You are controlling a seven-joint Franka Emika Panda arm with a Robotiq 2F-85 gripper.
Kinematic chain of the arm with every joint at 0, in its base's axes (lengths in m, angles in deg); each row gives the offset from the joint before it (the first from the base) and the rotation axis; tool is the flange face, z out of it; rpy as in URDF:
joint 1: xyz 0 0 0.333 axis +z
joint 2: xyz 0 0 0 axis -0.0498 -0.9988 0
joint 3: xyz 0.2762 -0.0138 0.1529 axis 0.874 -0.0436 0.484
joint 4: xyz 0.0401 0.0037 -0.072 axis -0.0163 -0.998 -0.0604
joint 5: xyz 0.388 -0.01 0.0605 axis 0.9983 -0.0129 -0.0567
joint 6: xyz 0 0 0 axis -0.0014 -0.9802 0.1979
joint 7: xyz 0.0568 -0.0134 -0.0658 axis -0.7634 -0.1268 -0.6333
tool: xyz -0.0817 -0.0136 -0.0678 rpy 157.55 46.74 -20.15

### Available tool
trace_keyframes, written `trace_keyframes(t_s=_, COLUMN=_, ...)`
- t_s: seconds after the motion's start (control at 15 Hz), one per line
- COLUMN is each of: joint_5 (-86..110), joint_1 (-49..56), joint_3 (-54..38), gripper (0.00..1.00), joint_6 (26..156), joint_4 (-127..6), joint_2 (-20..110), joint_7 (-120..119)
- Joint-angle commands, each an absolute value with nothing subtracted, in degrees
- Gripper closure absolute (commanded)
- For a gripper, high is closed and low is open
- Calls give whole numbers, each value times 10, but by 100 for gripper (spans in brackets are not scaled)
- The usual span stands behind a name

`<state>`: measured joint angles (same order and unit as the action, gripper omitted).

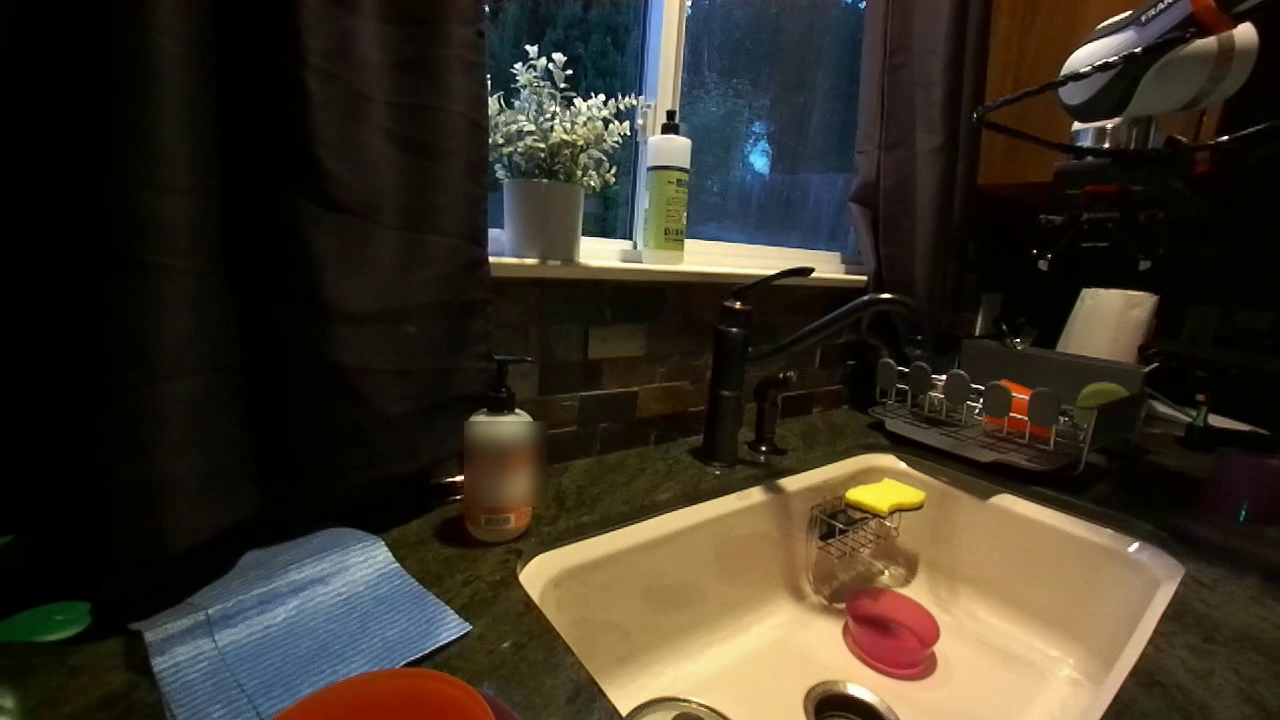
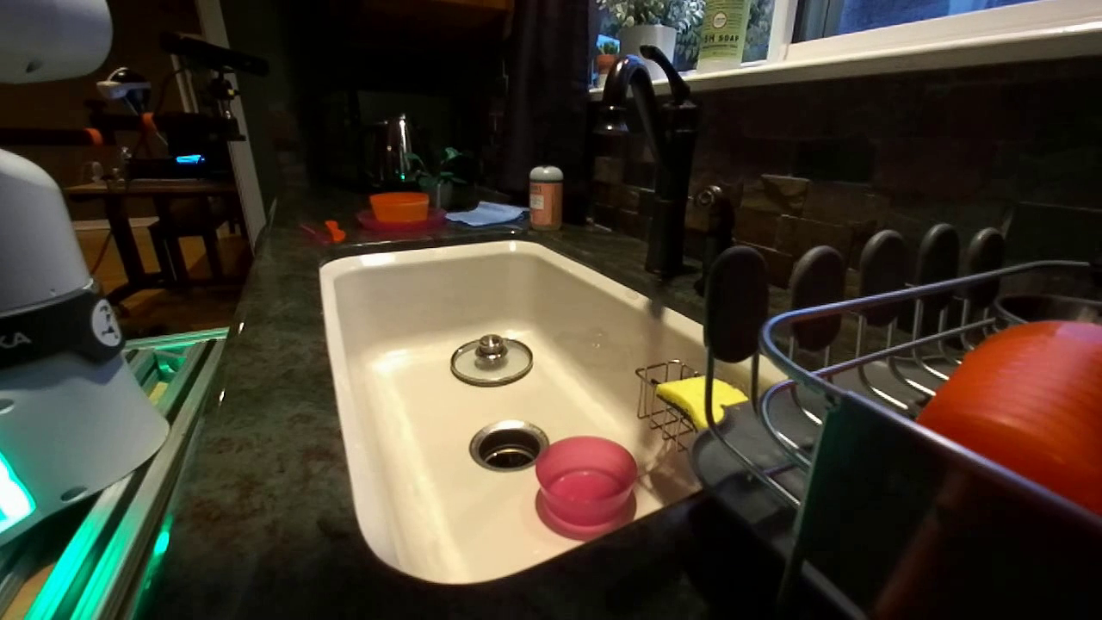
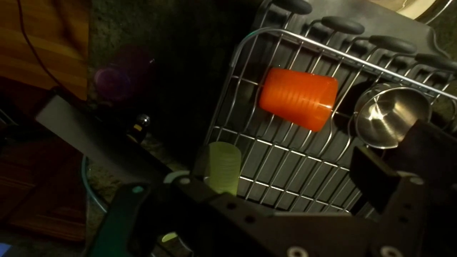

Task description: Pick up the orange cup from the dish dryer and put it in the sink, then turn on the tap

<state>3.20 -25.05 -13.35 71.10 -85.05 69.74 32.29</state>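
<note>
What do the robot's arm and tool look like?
The arm is chunky, rounded and whitish, with a black band carrying the letters KA and a round emblem. A black cable loops across it higher up. The tool is dark, with jointed links and round bolts.

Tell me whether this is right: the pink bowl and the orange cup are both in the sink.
Not quite: the orange cup is in the dish rack, not the sink, as the wrist view shows. The pink bowl is in the sink, as you said.
</note>
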Motion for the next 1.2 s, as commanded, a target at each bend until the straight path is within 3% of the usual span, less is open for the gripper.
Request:
trace_keyframes(t_s=0.0, joint_5=27, joint_1=-223, joint_3=-160, gripper=0, joint_6=707, joint_4=-846, joint_2=697, joint_7=326)
trace_keyframes(t_s=1.13, joint_5=-2, joint_1=-153, joint_3=-182, gripper=0, joint_6=643, joint_4=-728, joint_2=536, joint_7=166)
